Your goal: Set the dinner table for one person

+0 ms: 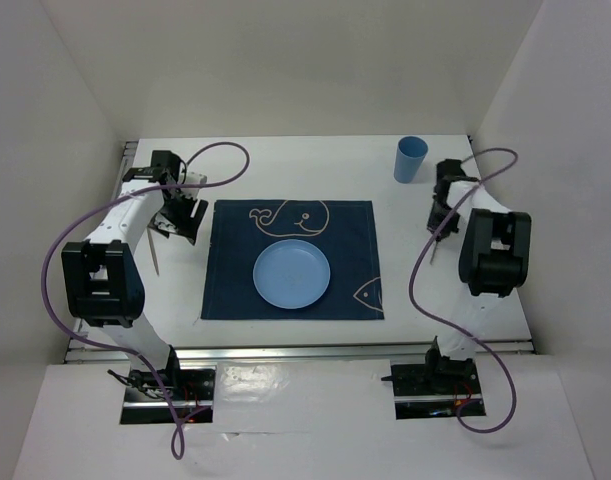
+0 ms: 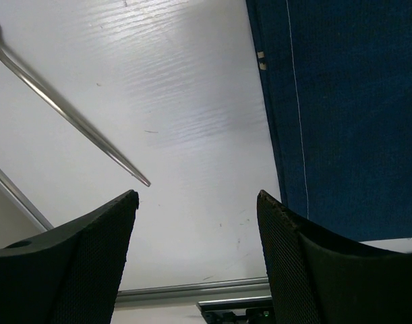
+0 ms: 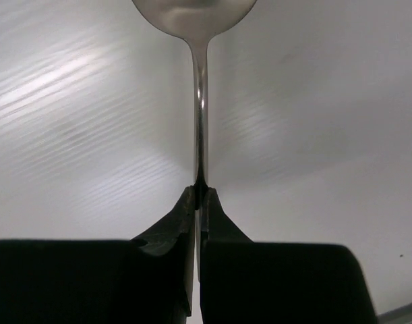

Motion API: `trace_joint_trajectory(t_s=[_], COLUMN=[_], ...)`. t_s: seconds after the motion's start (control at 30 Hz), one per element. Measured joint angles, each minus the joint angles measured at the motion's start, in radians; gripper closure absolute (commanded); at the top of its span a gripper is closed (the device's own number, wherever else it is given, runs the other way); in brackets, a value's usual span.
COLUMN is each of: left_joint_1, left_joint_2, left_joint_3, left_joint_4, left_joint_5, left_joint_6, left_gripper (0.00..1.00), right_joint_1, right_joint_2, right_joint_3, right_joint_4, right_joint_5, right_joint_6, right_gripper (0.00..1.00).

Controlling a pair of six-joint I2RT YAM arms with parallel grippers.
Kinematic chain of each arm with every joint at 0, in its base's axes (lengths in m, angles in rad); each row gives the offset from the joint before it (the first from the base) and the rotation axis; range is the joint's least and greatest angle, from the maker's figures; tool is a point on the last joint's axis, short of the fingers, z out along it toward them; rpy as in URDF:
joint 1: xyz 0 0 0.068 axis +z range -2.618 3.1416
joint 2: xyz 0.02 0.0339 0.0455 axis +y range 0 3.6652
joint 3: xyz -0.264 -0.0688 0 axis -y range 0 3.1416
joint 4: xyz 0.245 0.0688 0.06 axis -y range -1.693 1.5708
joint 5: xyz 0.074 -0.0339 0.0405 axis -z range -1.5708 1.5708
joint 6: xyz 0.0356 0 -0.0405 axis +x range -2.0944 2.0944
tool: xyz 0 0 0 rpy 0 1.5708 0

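White counter [image 1: 315, 165] spans the whole work area, under both arms. Navy placemat [image 1: 230, 285] sits at its centre, with a light blue plate [image 1: 292, 274] on the mat. Blue cup [image 1: 410, 159] stands at far right. Left tool [image 2: 197, 199] is spread wide over bare counter just beside the mat's left edge. A slim metal utensil [image 2: 71, 116] lies near, apart from it. Right tool [image 3: 199, 192] is pressed together, pinching a spoon [image 3: 200, 101] by its handle, right of the mat.

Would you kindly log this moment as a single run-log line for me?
left gripper: open, over dinner table | right gripper: shut on spoon | plate: on placemat | cup: far right
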Motion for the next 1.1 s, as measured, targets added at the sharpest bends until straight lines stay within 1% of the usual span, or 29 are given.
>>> trace_joint_trajectory(t_s=[0.07, 0.17, 0.27, 0.33, 0.4, 0.5, 0.6, 0.7, 0.97, 1.0, 1.07, 1.1], left_joint_1=[0.001, 0.005, 0.011, 0.019, 0.031, 0.043, 0.047, 0.047, 0.047, 0.047, 0.047, 0.047], left_joint_2=[0.000, -0.009, -0.024, -0.031, -0.032, -0.032, -0.033, -0.038, -0.041, -0.044, -0.051, -0.056], left_joint_3=[0.000, -0.010, -0.019, -0.019, -0.019, -0.019, -0.021, -0.027, -0.030, -0.032, -0.040, -0.044], left_joint_4=[0.006, 0.024, 0.032, 0.039, 0.042, 0.042, 0.044, 0.044, 0.047, 0.048, 0.053, 0.052], left_joint_5=[-0.008, -0.019, -0.029, -0.034, -0.035, -0.042, -0.047, -0.050, -0.052, -0.052, -0.053, -0.053], left_joint_6=[0.000, -0.001, -0.003, -0.006, -0.009, -0.023, -0.027, -0.028, -0.028, -0.028, -0.028, -0.027], left_gripper=[0.22, 0.22, 0.22, 0.22, 0.22, 0.22, 0.22, 0.22, 0.22, 0.22, 0.22, 0.22], right_joint_1=[0.119, 0.333, 0.548, 0.654, 0.719, 0.765, 0.791, 0.801, 0.800, 0.800, 0.800, 0.800], right_joint_2=[-0.045, -0.142, -0.257, -0.311, -0.320, -0.261, -0.211, -0.195, -0.175, -0.158, -0.138, -0.132], right_joint_3=[-0.001, -0.008, -0.070, -0.130, -0.177, -0.218, -0.259, -0.274, -0.268, -0.262, -0.235, -0.229], right_joint_4=[-0.001, 0.006, 0.045, 0.063, 0.060, 0.056, 0.056, 0.053, 0.082, 0.080, 0.066, 0.062], right_joint_5=[0.040, 0.085, 0.085, 0.065, 0.053, 0.038, 0.030, 0.020, 0.012, 0.012, 0.013, 0.013], right_joint_6=[0.017, 0.080, 0.177, 0.248, 0.320, 0.397, 0.426, 0.451, 0.429, 0.425, 0.417, 0.416], right_gripper=[1.00, 1.00, 1.00, 1.00, 1.00, 1.00, 1.00, 1.00, 1.00, 0.88, 0.69, 0.53])
